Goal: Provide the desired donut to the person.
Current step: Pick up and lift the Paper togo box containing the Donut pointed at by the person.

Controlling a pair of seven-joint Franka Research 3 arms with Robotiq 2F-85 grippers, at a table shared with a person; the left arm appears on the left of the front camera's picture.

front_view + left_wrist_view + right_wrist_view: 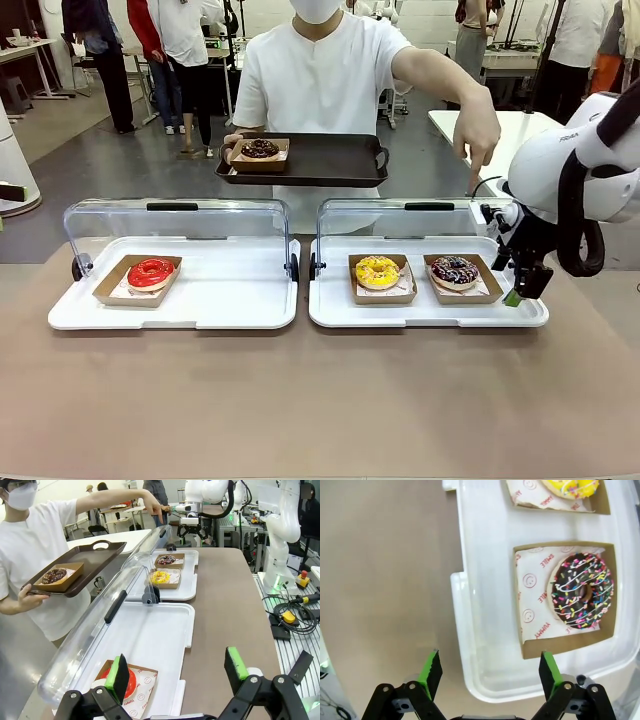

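Front view: red donut (150, 272) in left tray (232, 292)

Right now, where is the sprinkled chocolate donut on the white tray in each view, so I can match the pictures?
Front view: sprinkled chocolate donut, at the right end of the right-hand white tray.
Left wrist view: upper middle, on the far tray.
Right wrist view: right of centre, ahead of the open right gripper.
Shared landmark: the yellow donut boxed next to it.

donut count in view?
4: red donut in left white tray; yellow donut and sprinkled donut in right white tray; chocolate donut on dark tray the person holds. None look hidden.
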